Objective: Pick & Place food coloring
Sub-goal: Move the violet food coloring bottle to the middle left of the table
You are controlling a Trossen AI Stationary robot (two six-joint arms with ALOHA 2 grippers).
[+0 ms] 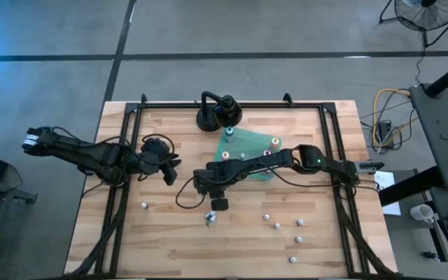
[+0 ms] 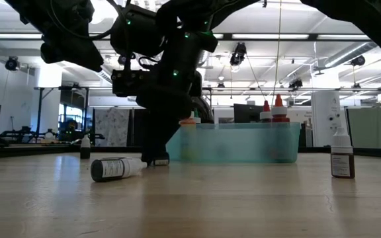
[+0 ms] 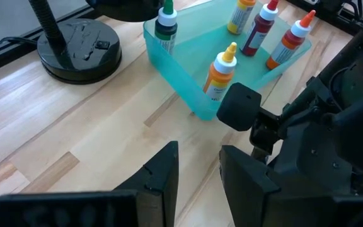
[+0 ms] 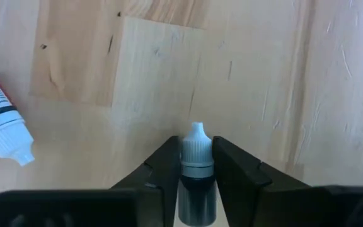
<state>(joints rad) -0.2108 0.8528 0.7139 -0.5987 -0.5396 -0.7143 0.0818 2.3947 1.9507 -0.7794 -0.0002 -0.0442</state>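
Bright, even overhead light floods the counter [image 1: 239, 241]; ceiling strip lights [image 2: 349, 36] glare in the low view; arms silhouetted, foreground blurred.

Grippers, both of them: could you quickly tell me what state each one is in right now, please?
Left gripper: open, holding nothing, hovering near the teal tray.
Right gripper: shut on a white-capped food coloring bottle, down at the table.

I work in a big open lab or workshop hall. My wooden bench [image 1: 232, 233] stands on a grey concrete floor [image 1: 53, 31], with a fan [image 1: 428, 12] and coiled cables [image 1: 383, 109] beside it. Across the bench I see strip lights [image 2: 349, 36], exposed ceiling ducts and more workstations.
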